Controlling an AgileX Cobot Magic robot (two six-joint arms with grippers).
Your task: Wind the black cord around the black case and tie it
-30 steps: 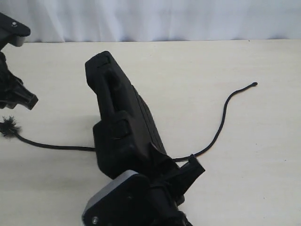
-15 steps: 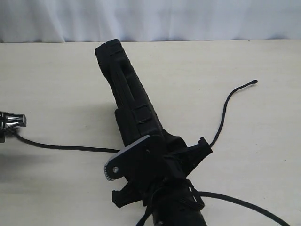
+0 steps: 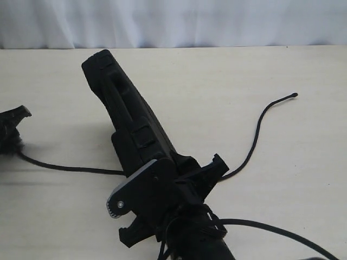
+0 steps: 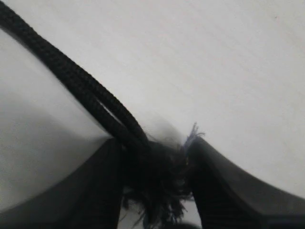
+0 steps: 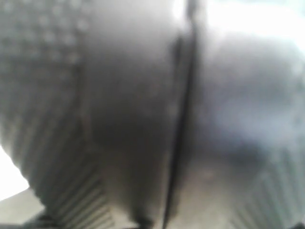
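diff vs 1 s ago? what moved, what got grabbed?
The right gripper turned the case up onto its edge, far end swinging right, then back left. The left gripper dropped onto the cord's frayed knot, jaws now either side of it. The cord's thin free end on the right stayed put.

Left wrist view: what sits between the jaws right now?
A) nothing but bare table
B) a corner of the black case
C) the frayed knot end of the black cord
C: the fuzzy knot of the black cord fills the gap between the two dark jaws, its doubled strand leading away over the pale table.
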